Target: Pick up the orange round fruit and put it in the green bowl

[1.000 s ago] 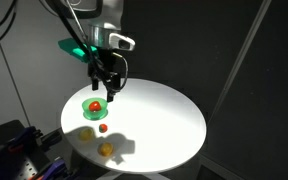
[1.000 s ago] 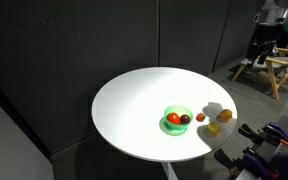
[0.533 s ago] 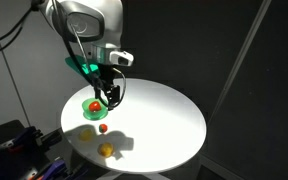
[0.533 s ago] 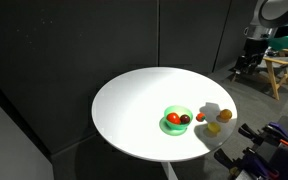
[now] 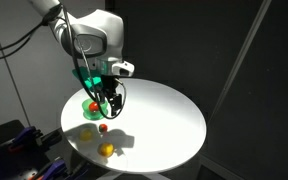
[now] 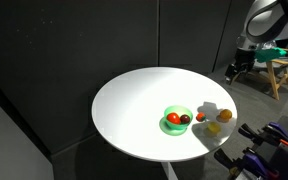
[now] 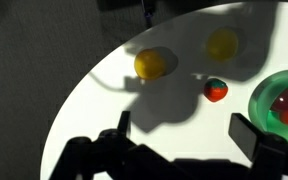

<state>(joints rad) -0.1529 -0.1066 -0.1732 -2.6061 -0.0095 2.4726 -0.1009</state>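
The orange round fruit (image 7: 154, 63) lies on the white round table, also seen in both exterior views (image 5: 106, 150) (image 6: 224, 115). The green bowl (image 7: 267, 108) (image 5: 86, 110) (image 6: 176, 126) holds a red piece and a dark red piece. My gripper (image 7: 186, 135) (image 5: 106, 100) is open and empty. It hangs above the table between the bowl and the loose fruits, with its fingers (image 7: 252, 135) apart over bare tabletop. In an exterior view the gripper (image 6: 234, 68) shows dark at the upper right.
A paler yellow fruit (image 7: 222, 44) (image 5: 87, 133) (image 6: 213, 128) and a small red piece (image 7: 216, 89) (image 5: 102, 127) (image 6: 200, 117) lie between the orange fruit and the bowl. The table edge (image 7: 79, 95) runs close to the fruits. A wooden stand (image 6: 276, 72) is behind.
The arm has lowered, bringing my gripper closer to the bowl and fruits. The fruits and bowl have not moved.
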